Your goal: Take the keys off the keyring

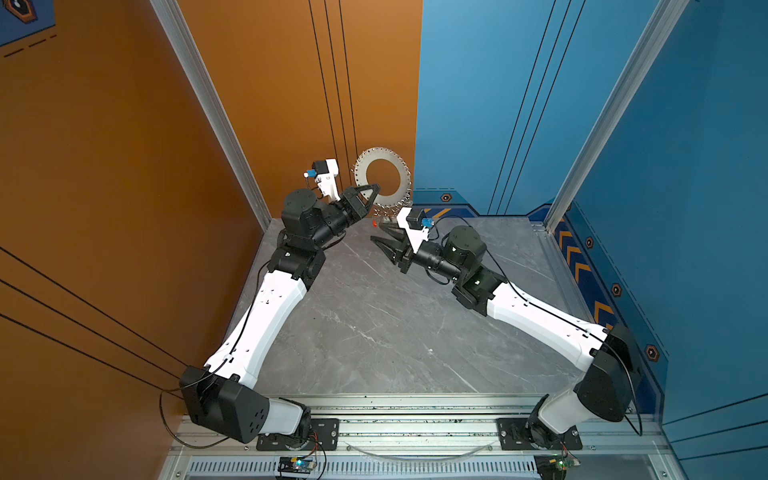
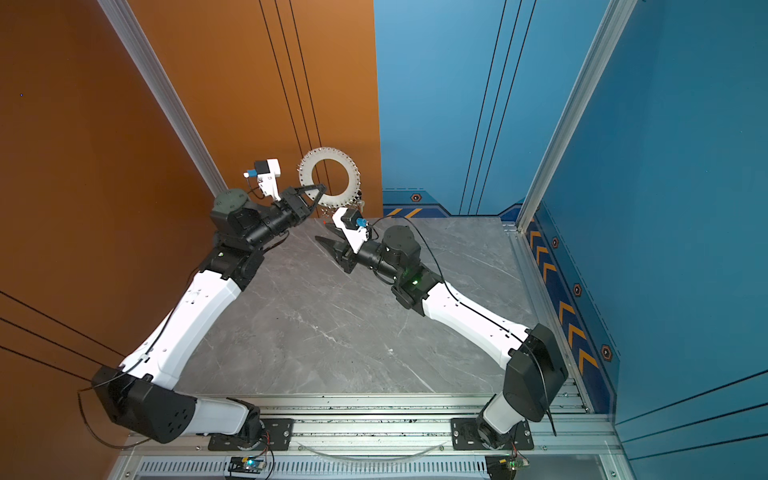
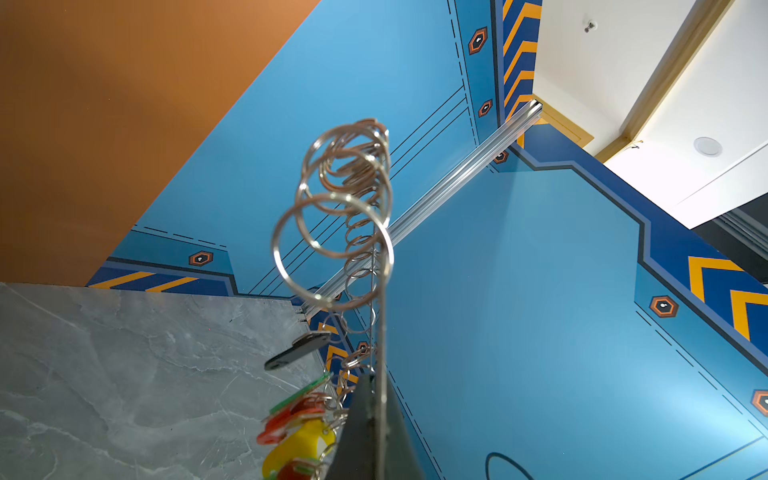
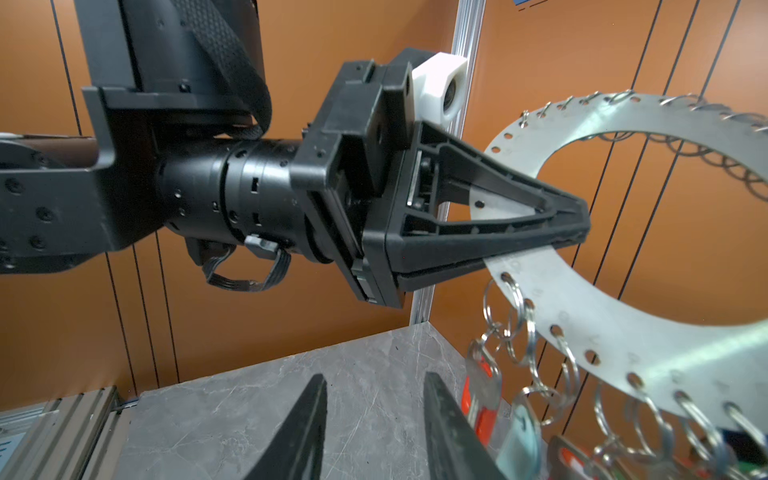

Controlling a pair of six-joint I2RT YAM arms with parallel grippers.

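The left hand (image 4: pixel 577 243) is clamped flat on the outer edge of the keyring (image 1: pixel 380 160). It holds the disc upright above the far edge of the tabletop (image 1: pixel 374 332), before the orange part of the back wall (image 1: pixel 124 166), near where it meets the blue part (image 1: pixel 498 104). The keys (image 4: pixel 478 399) hang on split rings (image 4: pixel 519 324) from the disc's lower edge. The right hand (image 4: pixel 374 380) sits lower, jaws apart and empty, with one finger just beside the nearest red-tagged key, and the tabletop runs wide from there toward the arm bases.
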